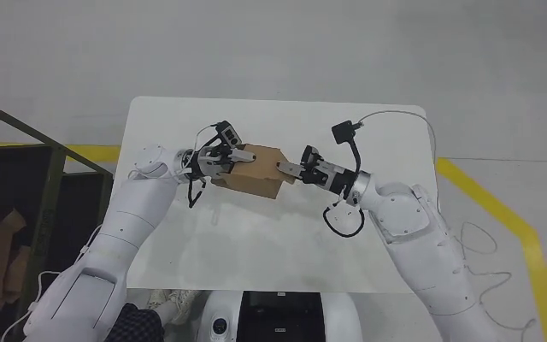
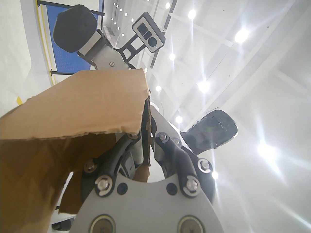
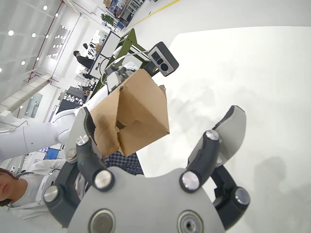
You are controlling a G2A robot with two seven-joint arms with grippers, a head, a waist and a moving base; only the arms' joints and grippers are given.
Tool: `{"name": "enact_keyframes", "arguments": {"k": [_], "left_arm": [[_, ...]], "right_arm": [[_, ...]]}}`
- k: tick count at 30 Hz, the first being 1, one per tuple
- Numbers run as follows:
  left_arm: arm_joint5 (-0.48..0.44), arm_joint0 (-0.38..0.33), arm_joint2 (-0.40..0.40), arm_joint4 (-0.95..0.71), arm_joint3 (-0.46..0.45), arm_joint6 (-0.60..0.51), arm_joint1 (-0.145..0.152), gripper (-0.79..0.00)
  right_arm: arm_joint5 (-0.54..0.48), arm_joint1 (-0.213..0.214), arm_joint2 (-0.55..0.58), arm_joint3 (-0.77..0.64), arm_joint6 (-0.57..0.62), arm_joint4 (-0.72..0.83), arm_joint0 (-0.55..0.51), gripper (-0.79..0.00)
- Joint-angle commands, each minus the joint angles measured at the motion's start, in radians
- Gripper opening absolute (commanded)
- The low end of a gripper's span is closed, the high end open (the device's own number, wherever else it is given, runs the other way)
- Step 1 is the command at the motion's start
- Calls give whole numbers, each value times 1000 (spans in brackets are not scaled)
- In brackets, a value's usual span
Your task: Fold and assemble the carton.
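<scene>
The brown cardboard carton (image 1: 254, 168), partly folded with an end flap loose, is tilted over the white surface (image 1: 256, 248).

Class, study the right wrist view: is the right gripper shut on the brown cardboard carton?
No: the right gripper has its fingers spread wide, with the brown cardboard carton beside just one of them.

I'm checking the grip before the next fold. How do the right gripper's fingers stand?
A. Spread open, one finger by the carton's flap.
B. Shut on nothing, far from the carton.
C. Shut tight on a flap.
A: in the right wrist view the right gripper has its fingers spread wide, one beside a flap of the carton, the other apart from it over the table.
</scene>
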Motion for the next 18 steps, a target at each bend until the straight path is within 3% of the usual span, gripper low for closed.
{"name": "enact_keyframes", "arguments": {"k": [1,18], "left_arm": [[2,0,1,-3,-1,0,0,-785],[15,1,9,-25,-9,0,5,-785]], "right_arm": [[9,1,2,1,0,-11,0,0],[30,3,-29,10,1,-69,5,0]]}}
